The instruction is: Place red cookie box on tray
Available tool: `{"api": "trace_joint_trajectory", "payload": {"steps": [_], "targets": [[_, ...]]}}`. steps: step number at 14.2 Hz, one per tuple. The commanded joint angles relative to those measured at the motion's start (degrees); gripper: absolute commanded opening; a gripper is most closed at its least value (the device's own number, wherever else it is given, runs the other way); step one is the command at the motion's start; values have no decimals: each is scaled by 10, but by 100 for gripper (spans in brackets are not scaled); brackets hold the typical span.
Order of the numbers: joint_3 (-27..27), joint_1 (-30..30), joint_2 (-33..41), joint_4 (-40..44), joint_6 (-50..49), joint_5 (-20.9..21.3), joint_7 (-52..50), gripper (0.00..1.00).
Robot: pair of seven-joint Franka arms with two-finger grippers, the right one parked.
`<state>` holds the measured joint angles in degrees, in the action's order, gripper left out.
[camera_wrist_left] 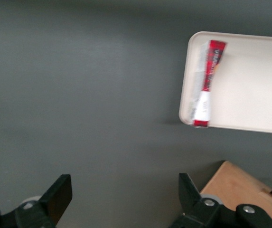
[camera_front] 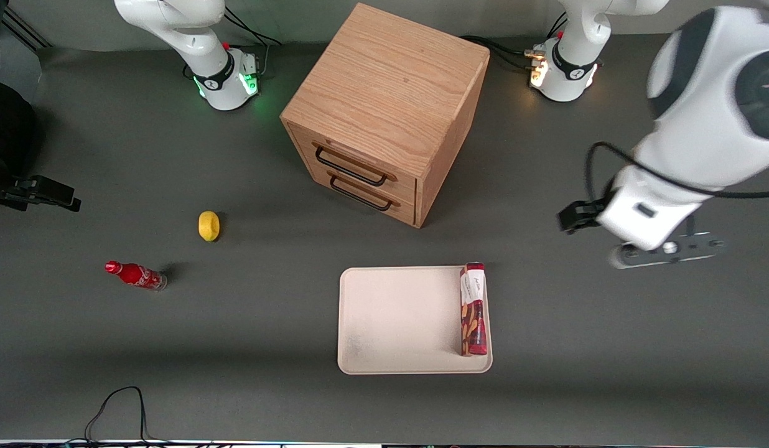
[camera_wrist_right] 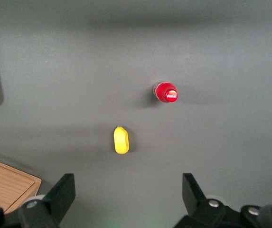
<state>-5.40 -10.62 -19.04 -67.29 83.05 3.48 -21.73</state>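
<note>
The red cookie box (camera_front: pixel 473 309) lay on the tray (camera_front: pixel 397 320) along its edge, perhaps leaning on the rim. The hand (camera_wrist_left: pixel 125 195) hung released above bare counter (camera_front: pixel 608 348), well apart.

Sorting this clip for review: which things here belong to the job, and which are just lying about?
Job: cookie box, lying on the tray along its edge; gripper, open, above bare table toward the working arm's end.

Lying about: drawer cabinet, lemon, soda bottle.
</note>
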Motion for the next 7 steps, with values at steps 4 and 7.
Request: {"api": "trace_joint_trajectory", "payload": {"steps": [4,7], "targets": [[-1,103,165,-229,84,-25,123,100],[-1,124,173,-246,91,-25,141,100]]}}
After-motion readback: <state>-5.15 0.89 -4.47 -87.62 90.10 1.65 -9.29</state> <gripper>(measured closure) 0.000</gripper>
